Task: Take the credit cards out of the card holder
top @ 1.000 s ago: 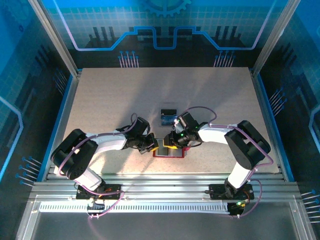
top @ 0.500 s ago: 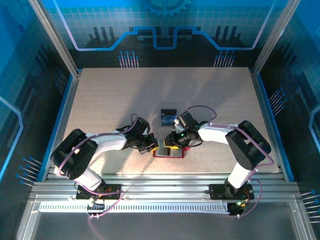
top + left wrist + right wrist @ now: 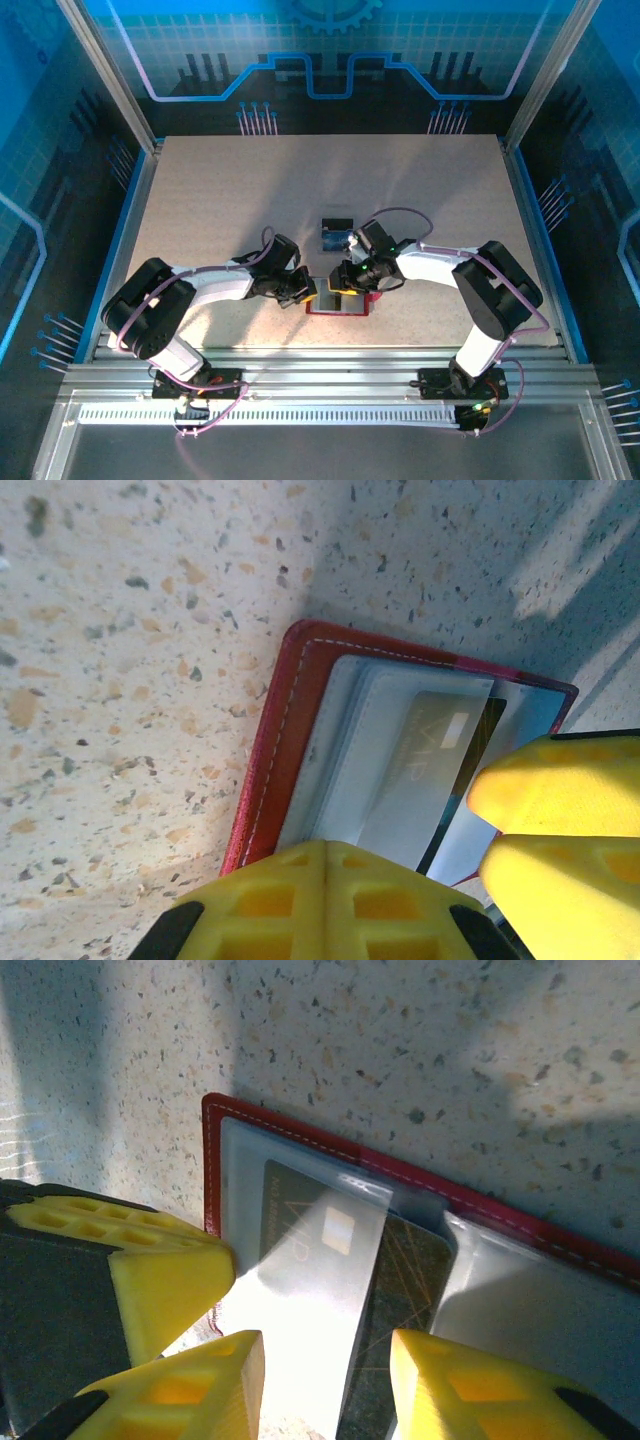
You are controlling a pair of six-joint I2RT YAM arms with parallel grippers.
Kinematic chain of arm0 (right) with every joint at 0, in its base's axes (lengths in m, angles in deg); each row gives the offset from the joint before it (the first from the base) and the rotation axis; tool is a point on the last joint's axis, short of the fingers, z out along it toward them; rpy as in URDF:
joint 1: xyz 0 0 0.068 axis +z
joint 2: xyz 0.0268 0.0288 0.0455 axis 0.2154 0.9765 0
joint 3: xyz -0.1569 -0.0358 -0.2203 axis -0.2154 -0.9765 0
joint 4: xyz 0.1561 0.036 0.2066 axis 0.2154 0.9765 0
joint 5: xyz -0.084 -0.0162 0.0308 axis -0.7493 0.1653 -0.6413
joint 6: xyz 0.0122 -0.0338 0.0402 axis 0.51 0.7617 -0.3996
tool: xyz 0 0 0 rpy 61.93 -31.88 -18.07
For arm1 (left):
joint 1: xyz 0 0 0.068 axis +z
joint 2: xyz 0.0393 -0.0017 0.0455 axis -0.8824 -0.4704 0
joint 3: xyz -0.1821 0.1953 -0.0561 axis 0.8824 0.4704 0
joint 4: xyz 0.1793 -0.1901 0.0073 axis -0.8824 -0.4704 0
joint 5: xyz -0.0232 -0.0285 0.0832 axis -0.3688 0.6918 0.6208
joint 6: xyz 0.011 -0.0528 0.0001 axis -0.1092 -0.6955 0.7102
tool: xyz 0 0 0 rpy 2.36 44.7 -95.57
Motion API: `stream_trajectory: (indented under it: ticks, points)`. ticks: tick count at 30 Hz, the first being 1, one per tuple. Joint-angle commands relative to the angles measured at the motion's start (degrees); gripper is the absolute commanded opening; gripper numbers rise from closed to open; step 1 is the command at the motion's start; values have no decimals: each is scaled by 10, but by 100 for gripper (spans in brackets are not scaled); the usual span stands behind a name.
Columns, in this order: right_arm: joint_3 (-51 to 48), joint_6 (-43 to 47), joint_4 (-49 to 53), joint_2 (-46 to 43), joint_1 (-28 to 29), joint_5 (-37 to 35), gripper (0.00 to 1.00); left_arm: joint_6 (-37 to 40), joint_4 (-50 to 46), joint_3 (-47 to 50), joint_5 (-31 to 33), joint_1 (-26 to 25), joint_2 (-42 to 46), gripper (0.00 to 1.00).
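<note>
left gripper (image 3: 325, 875) closed, pinning card holder (image 3: 272, 742) | right gripper (image 3: 325, 1360) open, straddling black card (image 3: 402, 1272), holding nothing | risk: pinching clear pocket (image 3: 318, 1228) too, dragging holder

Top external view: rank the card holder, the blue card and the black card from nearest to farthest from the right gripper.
1. card holder, directly under the right gripper.
2. blue card, lying on the table farther back.
3. black card, just behind the blue card, farthest.
</note>
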State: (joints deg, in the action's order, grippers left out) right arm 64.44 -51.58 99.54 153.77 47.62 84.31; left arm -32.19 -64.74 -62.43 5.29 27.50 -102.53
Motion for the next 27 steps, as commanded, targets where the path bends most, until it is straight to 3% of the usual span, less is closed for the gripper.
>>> stream_trajectory:
  ticks: [1,9,27]
  points:
    - [9,10,18,-2,-7,1,38,7,-9,-1,-4,4,9,6]
    - [-31,-46,-69,-35,-25,60,38,24,-44,-30,-10,3,25,5]
    - [-73,-45,-76,-33,-31,55,36,58,-93,-64,3,-16,-23,4]
